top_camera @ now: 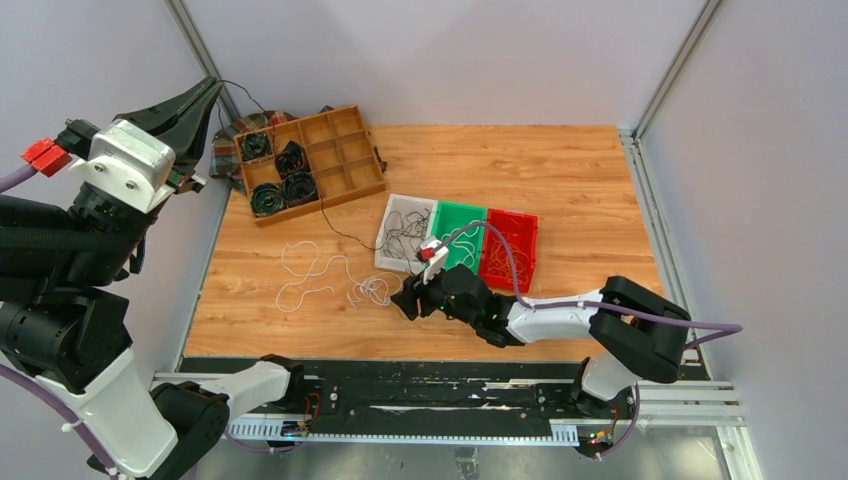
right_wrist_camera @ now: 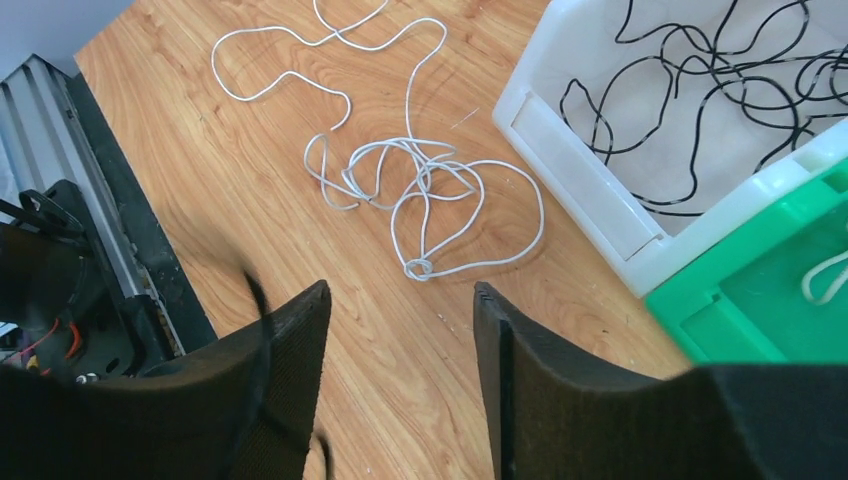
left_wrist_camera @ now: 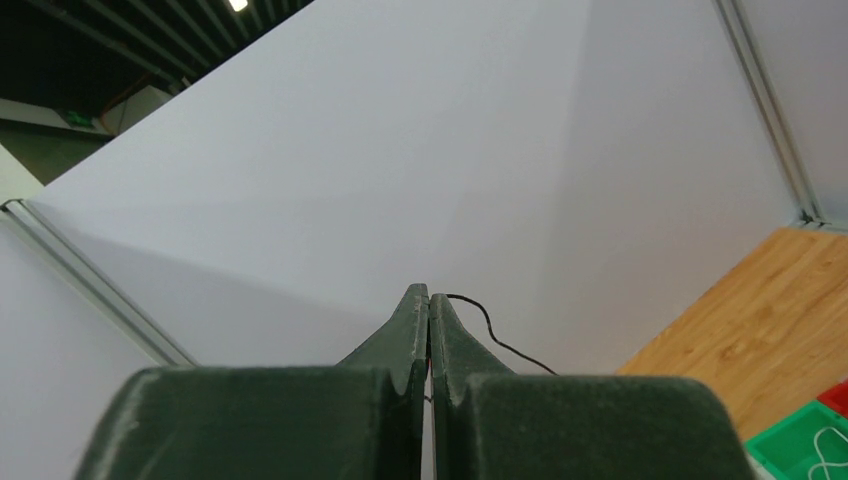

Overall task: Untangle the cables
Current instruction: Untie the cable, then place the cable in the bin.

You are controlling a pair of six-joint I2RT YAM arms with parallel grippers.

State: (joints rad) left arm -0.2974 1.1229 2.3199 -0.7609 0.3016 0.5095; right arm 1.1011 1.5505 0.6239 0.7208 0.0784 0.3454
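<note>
My left gripper (top_camera: 213, 88) is raised high at the far left, shut on a thin black cable (top_camera: 345, 232) that runs down past the wooden tray into the white bin (top_camera: 398, 212). In the left wrist view the jaws (left_wrist_camera: 430, 292) are pressed together and the black cable (left_wrist_camera: 490, 330) leaves the tip. A tangled white cable (top_camera: 320, 275) lies loose on the table. My right gripper (top_camera: 408, 300) is open and empty, low over the table just short of the white cable's knot (right_wrist_camera: 420, 268). More black cable (right_wrist_camera: 700, 90) fills the white bin.
A green bin (top_camera: 460, 215) holds white cable and a red bin (top_camera: 512, 222) holds thin orange cable, both right of the white bin. A wooden compartment tray (top_camera: 345, 150) with black coiled rolls stands at the back left. The table's near edge and black rail (right_wrist_camera: 110, 250) are close by.
</note>
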